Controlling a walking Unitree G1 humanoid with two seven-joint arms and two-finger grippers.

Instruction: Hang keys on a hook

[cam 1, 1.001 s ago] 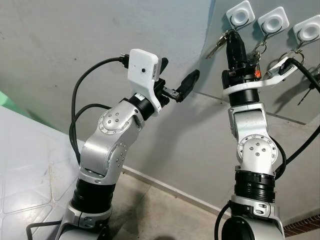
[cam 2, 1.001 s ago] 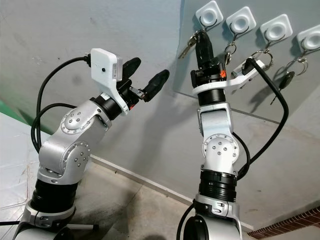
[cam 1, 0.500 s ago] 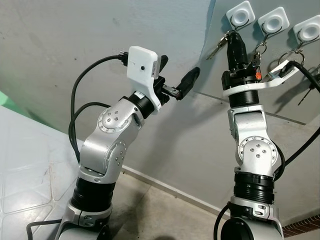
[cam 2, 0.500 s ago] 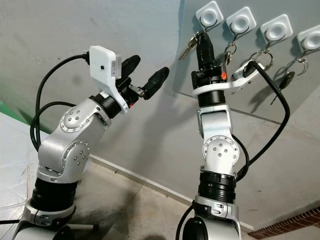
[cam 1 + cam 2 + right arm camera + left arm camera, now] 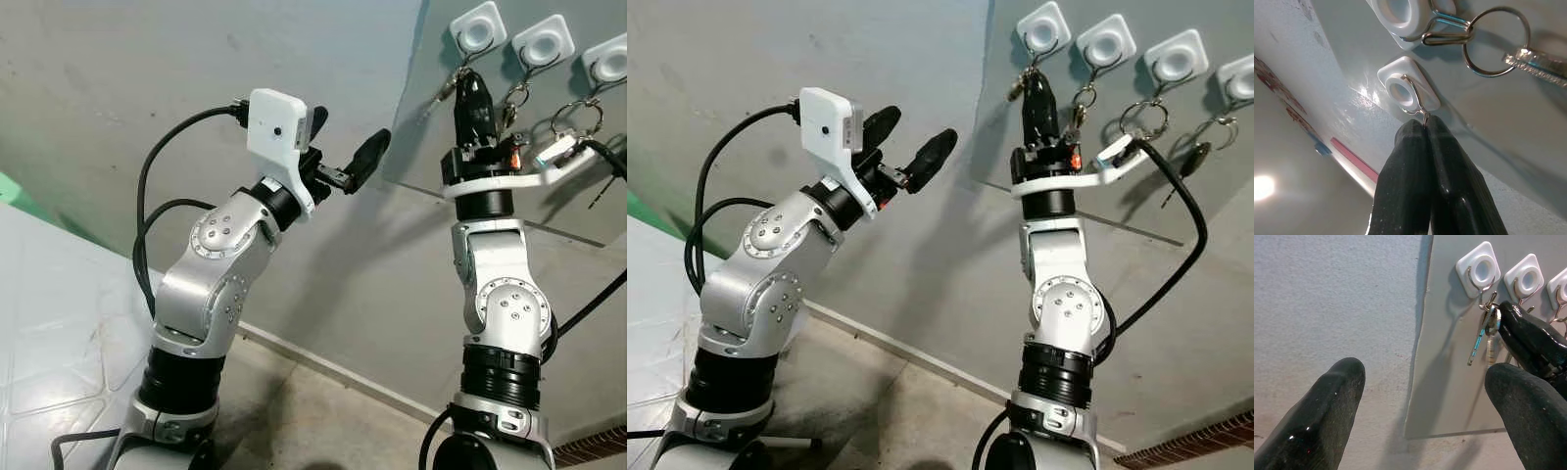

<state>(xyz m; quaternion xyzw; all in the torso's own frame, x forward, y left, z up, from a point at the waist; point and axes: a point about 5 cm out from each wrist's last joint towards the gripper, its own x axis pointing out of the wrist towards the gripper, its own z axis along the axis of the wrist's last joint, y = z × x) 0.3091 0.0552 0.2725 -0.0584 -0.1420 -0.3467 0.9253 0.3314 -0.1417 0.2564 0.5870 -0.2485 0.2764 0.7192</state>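
**Key ring at the first hook**

Grey plaster wall (image 5: 147, 78) forms the backdrop, with a smooth grey panel (image 5: 1117, 255) fixed to it that carries a row of white square hooks. Three hooks to the right of the first already hold rings and keys. The right end effector (image 5: 1038, 86) reaches up to the leftmost hook (image 5: 1042, 26) — its two black fingers pressed together on the keys (image 5: 1485, 335), pinching them just below the wire of the hook. In the right wrist view the closed fingertips (image 5: 1422, 134) sit directly under the hook's wire loop, with a small bit of metal showing between them and the wire. The left wrist view shows the keys dangling beneath that hook, one blade hanging down against the panel. Whether the ring is fully seated over the wire cannot be told for certain from these pictures.

The left end effector (image 5: 338, 147) is raised beside the panel with its fingers spread wide, holding nothing, well apart from the hooks.

To do this step well, I judge the ring should be confirmed to sit in the bottom of the hook's curve before the grip is let go. A small downward ease would let the wire take the weight. Then the fingers should part slowly and draw back straight away from the panel — avoiding the neighbouring ring (image 5: 1084, 93) just beside it, which could be knocked loose.
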